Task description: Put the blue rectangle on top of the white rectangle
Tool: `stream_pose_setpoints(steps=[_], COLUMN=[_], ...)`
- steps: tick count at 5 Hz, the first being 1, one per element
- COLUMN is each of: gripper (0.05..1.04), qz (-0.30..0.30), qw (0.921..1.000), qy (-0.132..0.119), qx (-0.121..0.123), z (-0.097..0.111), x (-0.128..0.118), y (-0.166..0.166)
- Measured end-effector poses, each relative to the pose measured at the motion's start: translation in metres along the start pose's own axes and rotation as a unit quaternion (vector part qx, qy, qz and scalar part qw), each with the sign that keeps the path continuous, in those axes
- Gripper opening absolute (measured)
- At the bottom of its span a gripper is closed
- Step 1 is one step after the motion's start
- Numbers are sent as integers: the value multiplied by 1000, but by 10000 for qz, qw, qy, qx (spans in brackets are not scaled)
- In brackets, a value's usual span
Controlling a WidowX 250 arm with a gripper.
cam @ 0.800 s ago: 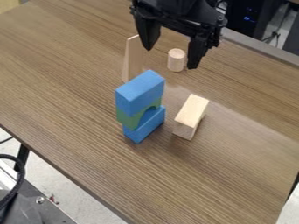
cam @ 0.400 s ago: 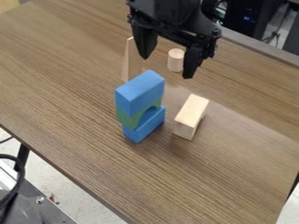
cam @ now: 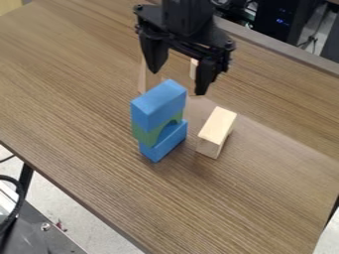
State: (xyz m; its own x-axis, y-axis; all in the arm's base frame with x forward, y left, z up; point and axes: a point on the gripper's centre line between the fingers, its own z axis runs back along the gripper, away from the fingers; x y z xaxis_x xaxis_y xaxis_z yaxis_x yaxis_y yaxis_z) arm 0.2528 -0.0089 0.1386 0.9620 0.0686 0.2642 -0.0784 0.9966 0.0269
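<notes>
The jaws (cam: 179, 83) hang spread apart and unladen above the tabletop (cam: 112, 198); a wooden cylinder (cam: 193, 69) stands behind them, partly hidden. Below them, a green arch (cam: 147, 136) separates two blue blocks.

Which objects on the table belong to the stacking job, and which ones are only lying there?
For the job:
upper blue rectangular block, probably
pale wooden rectangular block

Only there:
green arch block
lower blue block
wooden cylinder
thin wooden piece

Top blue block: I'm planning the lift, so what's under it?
A green arch block, with another blue block beneath that. Their touching faces are covered, as is the table underneath.
</notes>
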Motion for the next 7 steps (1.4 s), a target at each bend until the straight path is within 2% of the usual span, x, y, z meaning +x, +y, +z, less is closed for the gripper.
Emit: stream_pose_setpoints(steps=[2, 3, 5, 6, 7], gripper=[999, 999, 999, 1000, 942], qz=[-20, -25, -21, 29, 84], qw=[10000, 9999, 9993, 9988, 9976], qy=[79, 136, 380, 470, 646], qx=[54, -11, -35, -136, -232], z=[-9, -17, -29, -33, -41], x=[1, -1, -9, -13, -17], y=[11, 18, 21, 23, 25])
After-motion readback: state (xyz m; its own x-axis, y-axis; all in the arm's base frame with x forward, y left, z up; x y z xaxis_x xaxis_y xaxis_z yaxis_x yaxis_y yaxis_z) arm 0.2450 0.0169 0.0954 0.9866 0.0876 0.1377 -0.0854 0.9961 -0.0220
